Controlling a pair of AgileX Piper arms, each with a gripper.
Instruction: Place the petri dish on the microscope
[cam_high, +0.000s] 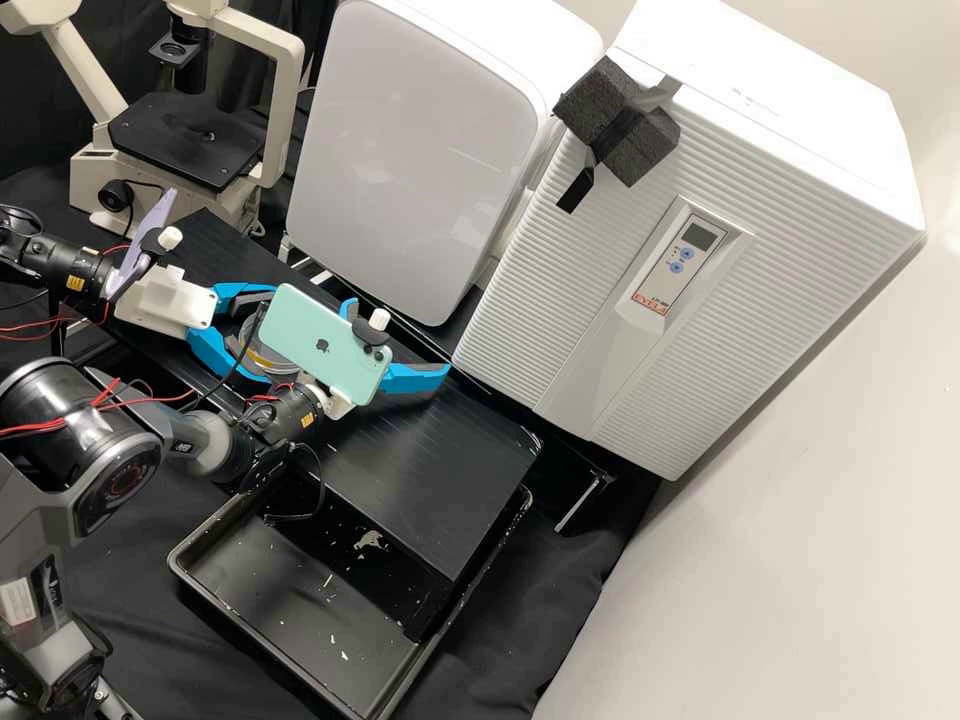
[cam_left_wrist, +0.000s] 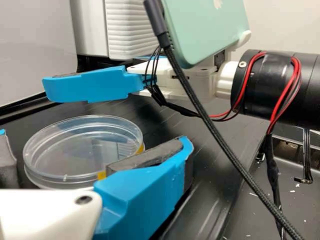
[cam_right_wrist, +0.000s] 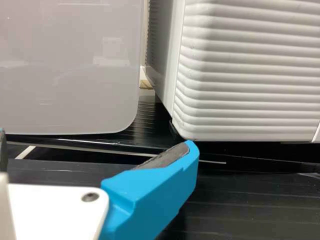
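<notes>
Petri dish of clear plastic (cam_left_wrist: 75, 147), left of centre in the high view, sits between the wide-open jaws of the blue-and-white left gripper (cam_left_wrist: 94, 140); the blue-and-white right gripper (cam_right_wrist: 96, 139) gapes empty. Squeeze evenly, lightly.

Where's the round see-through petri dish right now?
In the left wrist view, the petri dish sits on the black board between the left gripper's open blue fingers, near the other arm's green phone.

Dish (cam_left_wrist: 65, 150): clear, glossy plastic
Tray (cam_high: 270, 590): smooth plastic, faintly glossy
Drape (cam_high: 540, 590): matt cloth
Block (cam_high: 603, 98): rough, matt foam
</notes>
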